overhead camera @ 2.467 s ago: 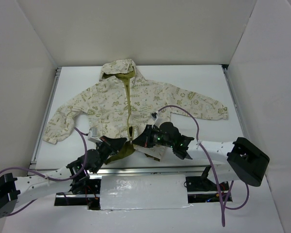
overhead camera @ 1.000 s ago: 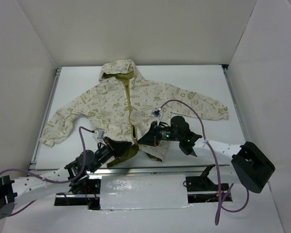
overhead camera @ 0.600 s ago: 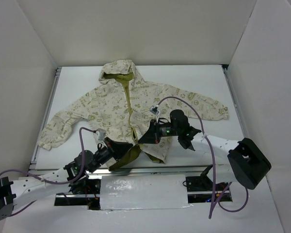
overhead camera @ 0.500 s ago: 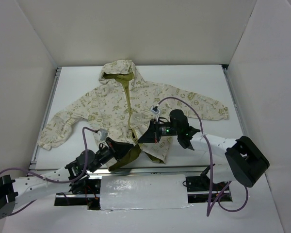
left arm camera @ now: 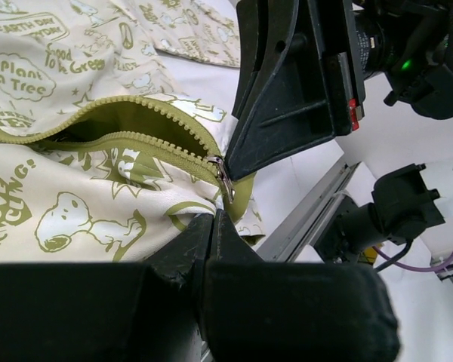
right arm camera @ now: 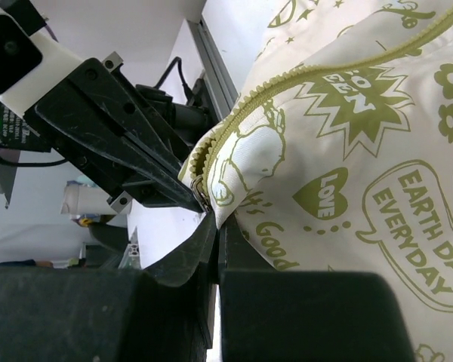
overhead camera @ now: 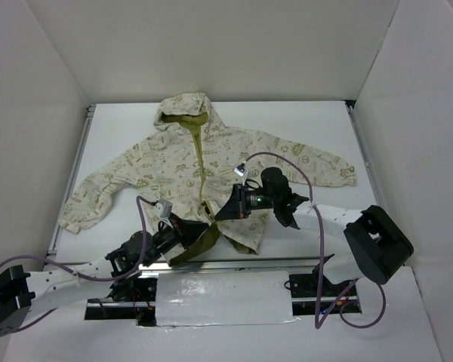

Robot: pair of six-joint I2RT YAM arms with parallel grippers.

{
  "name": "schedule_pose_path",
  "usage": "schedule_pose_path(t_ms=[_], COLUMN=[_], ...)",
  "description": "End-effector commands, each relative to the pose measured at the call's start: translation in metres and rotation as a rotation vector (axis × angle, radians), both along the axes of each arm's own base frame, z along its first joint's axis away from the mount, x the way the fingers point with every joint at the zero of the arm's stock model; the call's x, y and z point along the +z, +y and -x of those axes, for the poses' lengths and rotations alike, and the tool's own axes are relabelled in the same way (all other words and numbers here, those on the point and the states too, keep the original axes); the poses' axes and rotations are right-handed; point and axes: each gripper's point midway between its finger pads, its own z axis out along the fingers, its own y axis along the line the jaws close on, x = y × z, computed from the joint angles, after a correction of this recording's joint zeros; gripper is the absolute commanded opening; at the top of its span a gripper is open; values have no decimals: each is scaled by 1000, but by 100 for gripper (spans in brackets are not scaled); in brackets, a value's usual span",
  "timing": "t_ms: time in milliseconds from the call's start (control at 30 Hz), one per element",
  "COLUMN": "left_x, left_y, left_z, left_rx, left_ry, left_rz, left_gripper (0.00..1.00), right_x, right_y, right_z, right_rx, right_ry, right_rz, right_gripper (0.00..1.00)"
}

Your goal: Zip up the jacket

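Jacket position: the jacket point(overhead camera: 162, 162) lies spread flat on the table point(overhead camera: 309, 121), hood point(overhead camera: 183, 109) at 12 o'clock, hem at 6 o'clock by the arm bases.
Long axis: the zipper point(overhead camera: 203, 177) runs straight from 6 to 12 o'clock down the middle of the front.
Slider: the slider point(left arm camera: 220, 175) sits at the hem end. Just beyond it the two rows of teeth are apart, so nearly the whole run looks left to close.
Direction of the coming move: judged from this, the slider has to travel toward 12 o'clock, away from both arms.
Nearer arm: both meet at the hem. The right one touches the slider, and the left one is just beside it on the 6 o'clock side.
Left end effector: the left end effector point(left arm camera: 214, 223) reaches in from about 7 o'clock. Its fingers are pressed together on the jacket's bottom edge directly under the slider, and it looks placed to anchor the hem.
Right end effector: the right end effector point(right arm camera: 214, 220) comes in from about 4 o'clock. Its fingers are pressed together, pinching the jacket's edge right at the slider.
Unclear: I cannot tell whether the pull tab itself is between the right fingers or only the cloth beside it.
Risk: if only cloth is held, a pull toward 12 o'clock would probably drag the jacket along instead of running the slider.
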Motion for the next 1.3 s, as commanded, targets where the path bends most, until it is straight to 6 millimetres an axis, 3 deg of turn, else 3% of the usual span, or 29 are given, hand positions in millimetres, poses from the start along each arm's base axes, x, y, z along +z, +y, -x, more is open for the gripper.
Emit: schedule_pose_path(t_ms=[0,167,333,467,533,733,867,933,967,1033,1133,1200,1267], left_x=[-48,-43,-48,-53,-53,-46,-41,-37,-37,-34,-33,-32,-32], left_y=[5,-2,-5,-6,-8,-23,-27,-28,-28,-28,-28,-28,-28], left_z=[19,20,21,17,13,15,16,16,16,16,17,18,17], left_rx=[-62,-80,-83,-45,-23,-71,-93,-97,-96,-97,-101,-106,-107], left_ry=[90,119,174,246,275,287,272,263,263,258,257,255,252], left_rz=[-112,-120,-127,-128,-143,-111,-93,-83,-82,-77,-74,-70,-71], left_gripper=[0,0,0,0,0,0,0,0,0,0,0,0,0], right_x=[28,0,-18,-17,-18,-11,0,8,10,19,25,17,12], right_y=[5,5,-4,-6,-7,-12,-20,-24,-27,-29,-25,-21,-21], right_z=[-36,-15,-13,-11,-13,-8,-3,-11,-4,-7,8,28,34], right_rx=[-106,-78,-113,-117,-125,-137,-179,-248,-251,-304,-317,-310,-360], right_ry=[-144,-95,-67,-68,-69,-81,-106,-146,-141,-154,-135,-72,-25], right_rz=[-55,-5,44,50,66,56,99,138,166,188,195,208,189], right_gripper=[0,5,12,14,23,32,46,52,55,56,57,58,58])
